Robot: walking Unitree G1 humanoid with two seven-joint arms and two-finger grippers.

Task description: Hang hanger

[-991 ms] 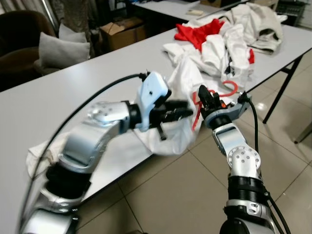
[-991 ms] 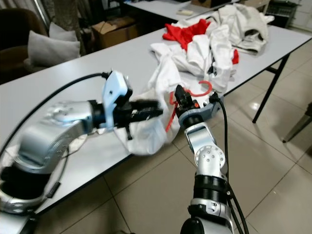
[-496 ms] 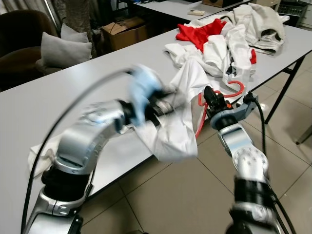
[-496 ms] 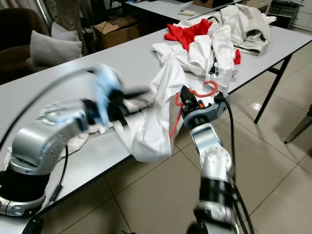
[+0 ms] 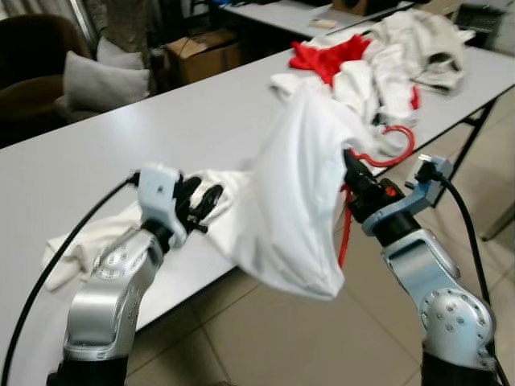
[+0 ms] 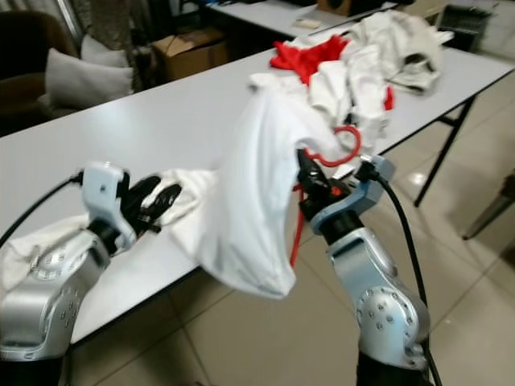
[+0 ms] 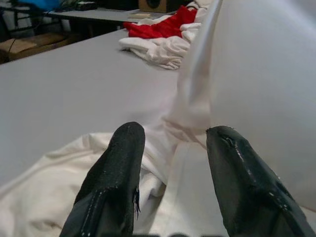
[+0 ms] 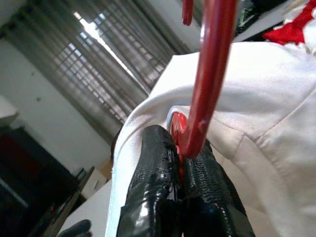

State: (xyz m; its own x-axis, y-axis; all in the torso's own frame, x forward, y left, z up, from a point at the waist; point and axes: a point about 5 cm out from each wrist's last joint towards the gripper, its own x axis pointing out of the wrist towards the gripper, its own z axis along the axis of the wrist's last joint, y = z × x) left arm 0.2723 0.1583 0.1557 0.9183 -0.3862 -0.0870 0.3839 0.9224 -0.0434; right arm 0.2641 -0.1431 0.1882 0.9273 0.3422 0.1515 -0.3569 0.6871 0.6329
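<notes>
My right gripper (image 5: pixel 352 170) is shut on a red hanger (image 8: pixel 212 74), holding it up over the table's front edge. The hanger's hook (image 5: pixel 396 148) sticks out to the right. A white garment (image 5: pixel 298 193) drapes over the hanger, hides most of it, and sags below the table edge. The garment's tail trails left along the grey table (image 5: pixel 121 137). My left gripper (image 5: pixel 199 206) stands open to the left of the hanging cloth, low over this trailing cloth (image 7: pixel 163 197), with its fingers (image 7: pixel 116 177) apart and gripping nothing.
A heap of white and red clothes (image 5: pixel 378 56) lies at the table's far right. A black table leg (image 5: pixel 476 127) stands over the tiled floor (image 5: pixel 265 346). Behind are a cardboard box (image 5: pixel 201 50), a dark sofa with a grey cushion (image 5: pixel 100 80) and a second table (image 5: pixel 273 12).
My left gripper has let go of the garment and drawn back to the left. My right gripper has raised the hanger, and the garment now hangs from it.
</notes>
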